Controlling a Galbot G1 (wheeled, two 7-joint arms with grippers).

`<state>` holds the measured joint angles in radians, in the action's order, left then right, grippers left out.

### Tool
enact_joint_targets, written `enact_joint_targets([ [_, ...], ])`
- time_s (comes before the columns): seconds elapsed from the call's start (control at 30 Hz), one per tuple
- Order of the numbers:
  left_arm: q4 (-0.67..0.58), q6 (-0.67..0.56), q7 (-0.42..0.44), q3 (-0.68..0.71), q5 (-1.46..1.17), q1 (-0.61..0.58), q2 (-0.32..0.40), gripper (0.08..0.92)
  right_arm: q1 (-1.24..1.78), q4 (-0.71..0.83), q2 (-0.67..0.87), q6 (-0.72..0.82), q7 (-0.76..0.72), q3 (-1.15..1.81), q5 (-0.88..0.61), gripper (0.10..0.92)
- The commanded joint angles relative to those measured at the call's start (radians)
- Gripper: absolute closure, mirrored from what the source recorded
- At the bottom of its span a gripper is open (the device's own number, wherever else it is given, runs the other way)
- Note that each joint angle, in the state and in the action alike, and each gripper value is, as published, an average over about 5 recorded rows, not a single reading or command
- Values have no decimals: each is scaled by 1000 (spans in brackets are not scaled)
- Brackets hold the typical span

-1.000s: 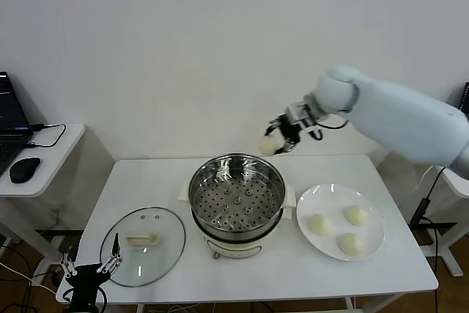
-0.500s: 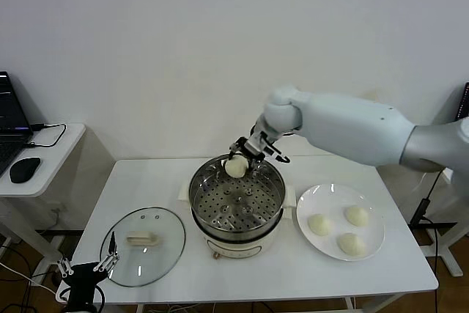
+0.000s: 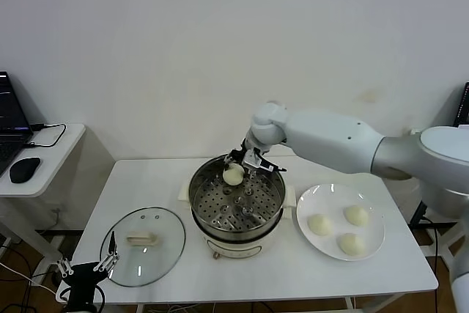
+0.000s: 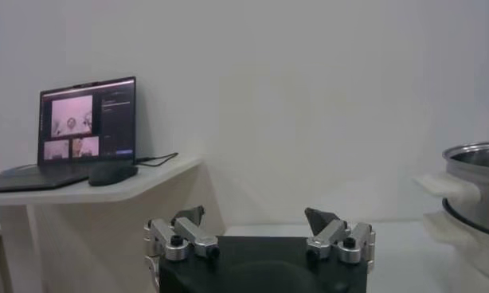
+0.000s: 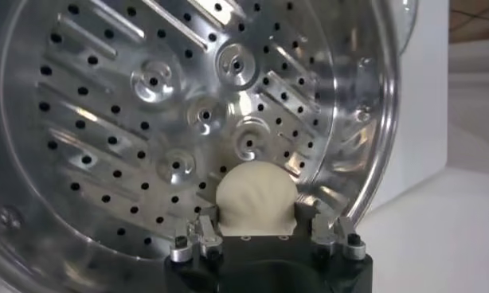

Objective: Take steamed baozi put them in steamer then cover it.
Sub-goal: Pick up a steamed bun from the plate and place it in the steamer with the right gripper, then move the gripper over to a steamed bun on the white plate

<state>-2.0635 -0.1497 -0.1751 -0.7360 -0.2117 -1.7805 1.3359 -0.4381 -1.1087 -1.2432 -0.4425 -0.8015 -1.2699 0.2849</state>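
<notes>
Over the far rim of the steamer (image 3: 237,199), which stands near the middle of the table (image 3: 293,269), the right gripper (image 3: 242,166) holds one bun (image 3: 233,174) just above the perforated tray. From the right wrist view the bun (image 5: 255,199) sits between the two fingers (image 5: 205,231), which are beside it on either flank; I judge they are touching it, though the grip looks about to loosen, and it is hard to say how firmly they press. The bun is round, so it has no long axis to mind. What the coming move turns on is that bare tray lies straight under the bun, a short drop away, and near the tray's far edge, not its centre. Letting go should set it down inside the pot wall.

Three more buns (image 3: 338,229) lie on the white plate (image 3: 315,199) toward the table's right edge, just beside the steamer, so the right arm is the nearer one for them. The glass lid (image 3: 163,243) rests flat near the front left corner, handle up. The left gripper (image 3: 88,269) hangs at that corner's front edge, just beside the lid, its fingers (image 4: 177,236) spread wide and holding nothing; it is the nearer arm for the lid.
</notes>
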Motion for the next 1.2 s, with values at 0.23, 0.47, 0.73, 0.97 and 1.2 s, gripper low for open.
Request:
enact_joint_targets([
  [0.23, -4, 1, 0, -5, -1, -1, -2, 177, -109, -84, 53, 148, -85, -13, -258, 213],
  [0.47, -6, 1, 1, -9, -9, 2, -13, 177, -242, -336, 280, 694, -221, 23, -505, 203],
  [0.73, -11, 3, 3, -4, -10, 4, -26, 177, -249, -570, 600, 844, -246, 20, -514, 203],
  [0.97, -15, 7, 4, -2, -9, 1, -38, 177, -54, -614, 800, 835, -226, 99, -442, 203],
  [1.2, -14, 16, 4, -12, -10, 2, -41, 177, 231, -545, 822, 783, -213, 282, -325, 203],
])
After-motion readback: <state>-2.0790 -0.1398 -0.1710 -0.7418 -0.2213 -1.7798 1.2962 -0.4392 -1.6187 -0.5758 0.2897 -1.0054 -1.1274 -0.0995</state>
